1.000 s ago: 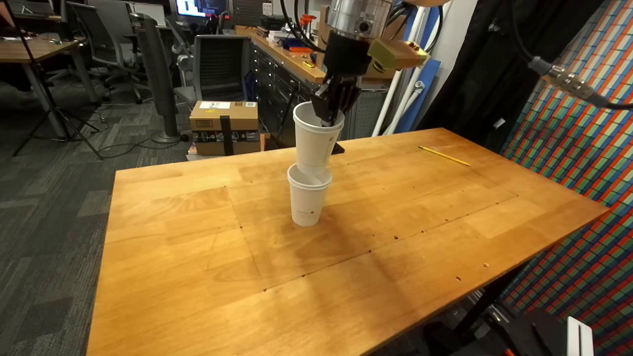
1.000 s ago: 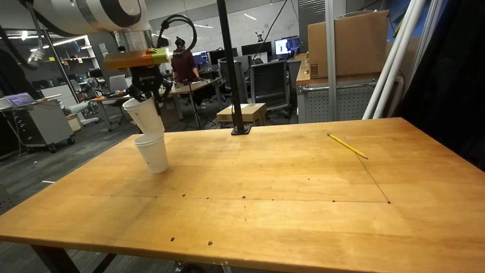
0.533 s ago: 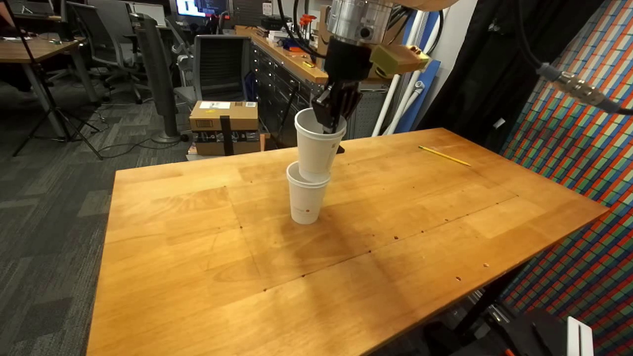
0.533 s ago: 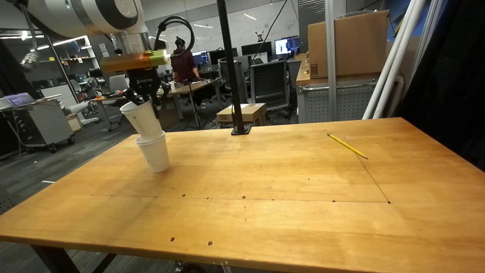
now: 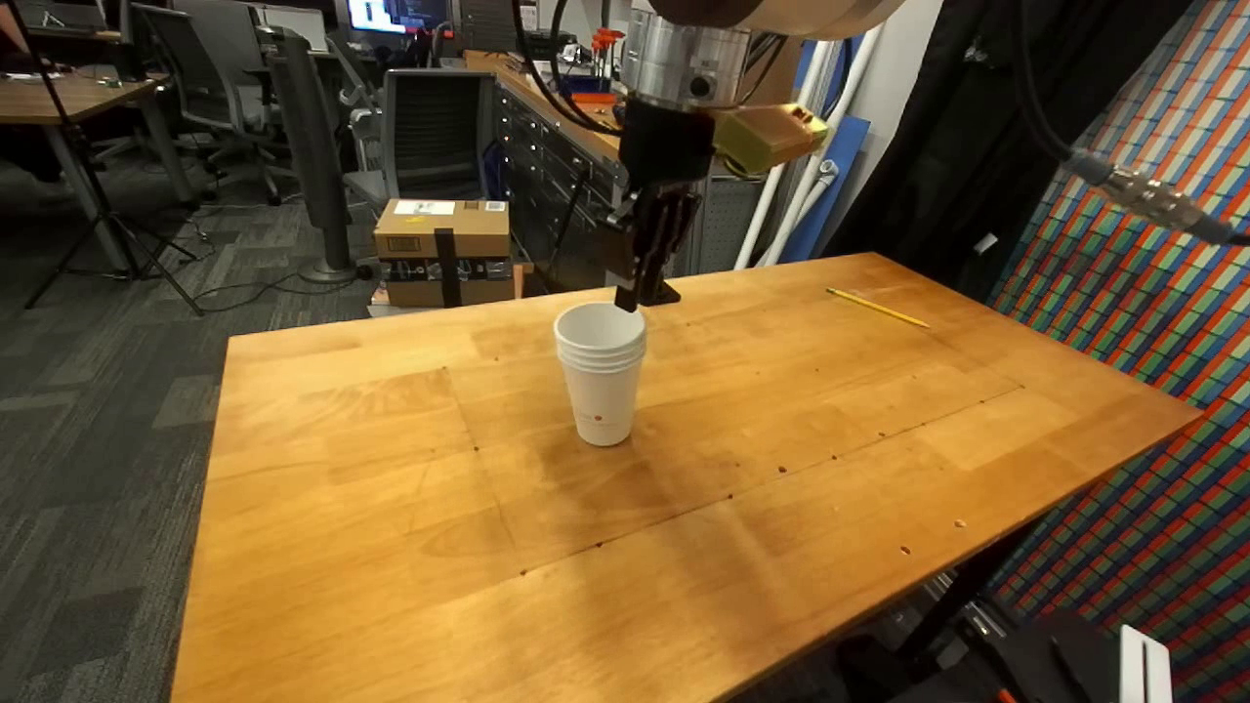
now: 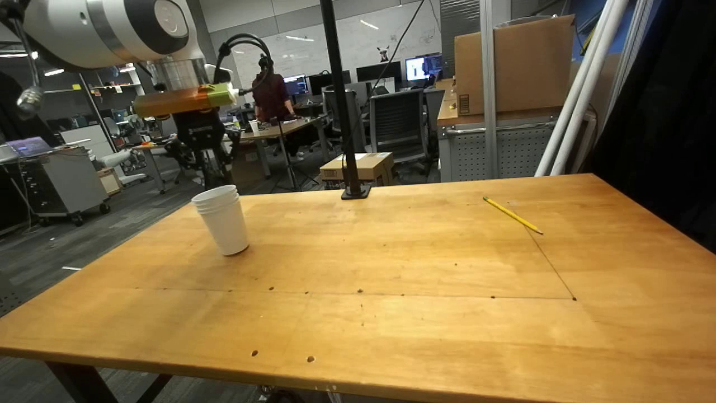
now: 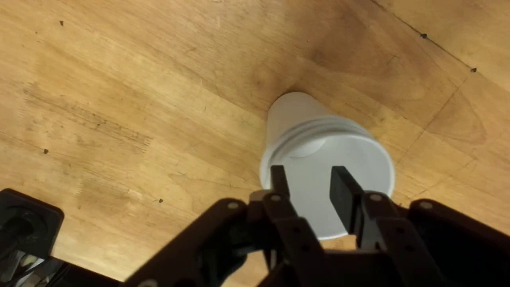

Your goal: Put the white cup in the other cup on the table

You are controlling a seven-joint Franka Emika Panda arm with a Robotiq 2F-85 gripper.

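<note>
White cup nested inside the other cup, pair standing on bench, centre of frame in an exterior view, jaws parted close by.

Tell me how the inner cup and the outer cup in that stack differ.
The outer cup stands on the table, while the inner cup sits inside it with its rim higher. The outer cup shows its side wall and a small reddish mark; the inner cup shows its rim and inside, the rest mostly hidden. Both are white, round-mouthed and upright.
</note>
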